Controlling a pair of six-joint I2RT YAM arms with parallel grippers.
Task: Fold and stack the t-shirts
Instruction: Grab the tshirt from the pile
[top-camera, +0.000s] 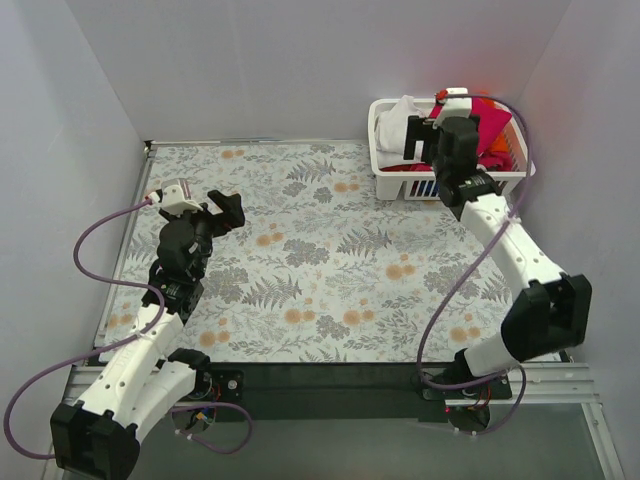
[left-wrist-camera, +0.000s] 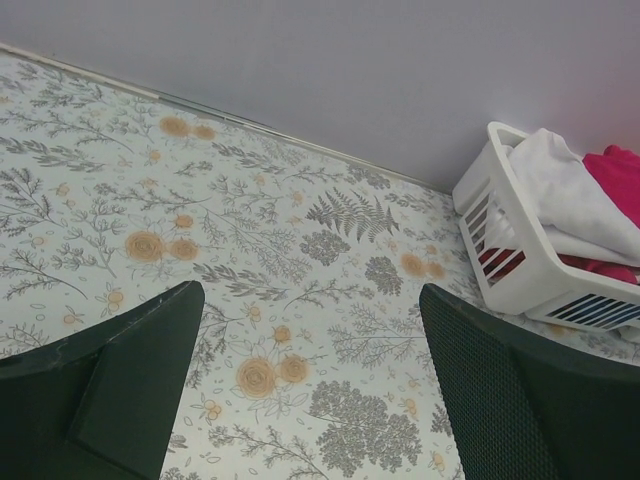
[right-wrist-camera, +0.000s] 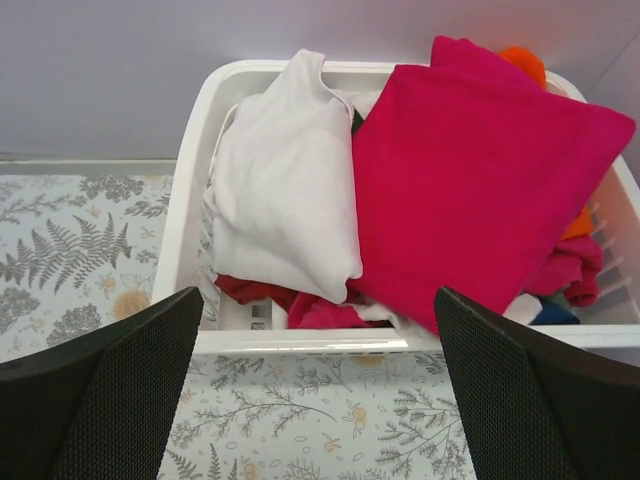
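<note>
Two claws, both spread wide, nothing held. The right claw (right-wrist-camera: 318, 305) hangs just short of the white basket (right-wrist-camera: 300, 342) at the counter's (top-camera: 330, 270) far right corner. Heaped inside: white t-shirt (right-wrist-camera: 285, 190) on the left, magenta t-shirt (right-wrist-camera: 470, 190) on the right, orange t-shirt (right-wrist-camera: 520, 62) peeking behind. The left claw (left-wrist-camera: 310, 295) hovers over the floral counter, well apart from the basket.

arms (top-camera: 130, 368): were white shells, black joints
cables (top-camera: 78, 243): were purple, looped
fingers (right-wrist-camera: 100, 400): were black, possibly mesh-textured
</note>
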